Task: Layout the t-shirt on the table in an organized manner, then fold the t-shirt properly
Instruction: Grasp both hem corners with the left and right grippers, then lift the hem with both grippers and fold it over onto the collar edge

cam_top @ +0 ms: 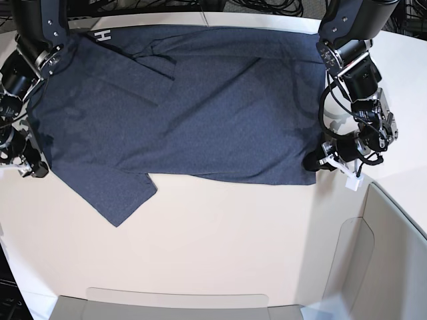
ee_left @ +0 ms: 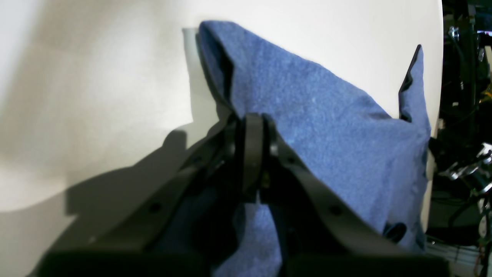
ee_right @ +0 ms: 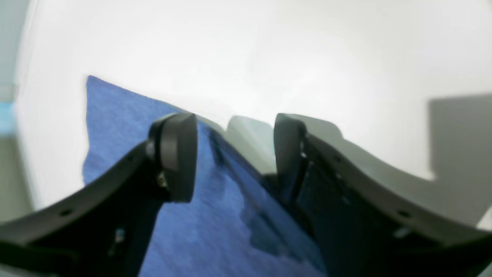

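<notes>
One readable mark only: a white block letter "H" (cam_top: 101, 36), printed on the t-shirt (cam_top: 200, 100) near its far edge, close to the corner on the base view's left. Nothing else legible there; any further lettering folded under or hidden. No text, label, brand or number readable in either wrist view, both blurred and showing only plain blue cloth.

Base overhead, looking down on table (cam_top: 220, 233) — wrist cameras close behind grippers; all share t-shirt (cam_top: 193, 107).
</notes>
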